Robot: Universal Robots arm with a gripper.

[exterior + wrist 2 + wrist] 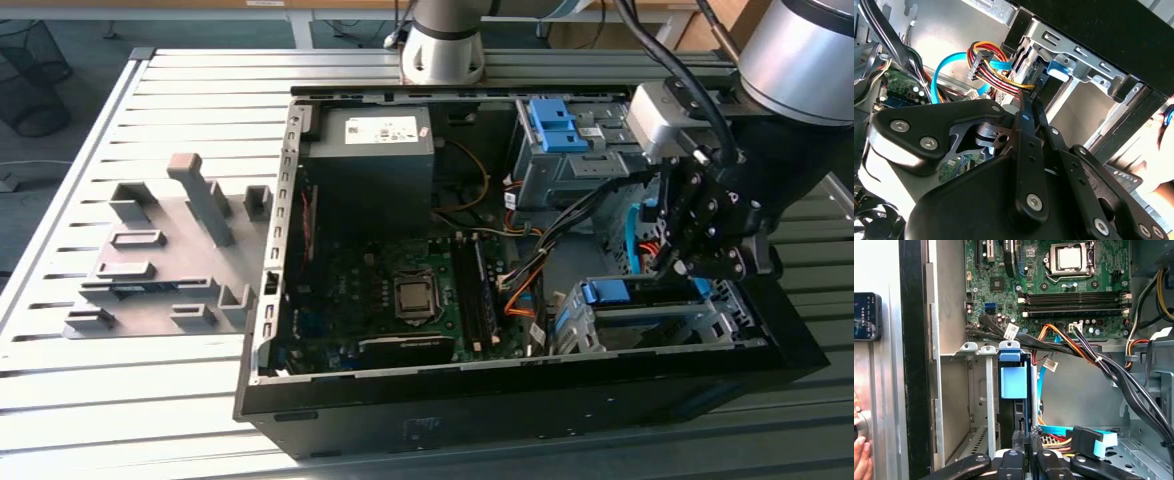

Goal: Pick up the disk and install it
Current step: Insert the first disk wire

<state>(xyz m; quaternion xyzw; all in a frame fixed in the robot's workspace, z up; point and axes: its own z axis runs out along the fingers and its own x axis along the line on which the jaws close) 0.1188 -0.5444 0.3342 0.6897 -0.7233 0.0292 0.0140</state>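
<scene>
A slatted metal table carries an open computer case, its motherboard exposed. In the drive cage at the case's front corner, on the exterior view's right, the disk stands on edge, blue frame showing, seemingly partly seated. The gripper bears on its end, fingers nearly together, seemingly pinching something thin. Risks, as I judge: a skewed push could jam the disk in the cage rails; nearby cables could snag.

Disk sits in drive cage, gripper just above it.
</scene>
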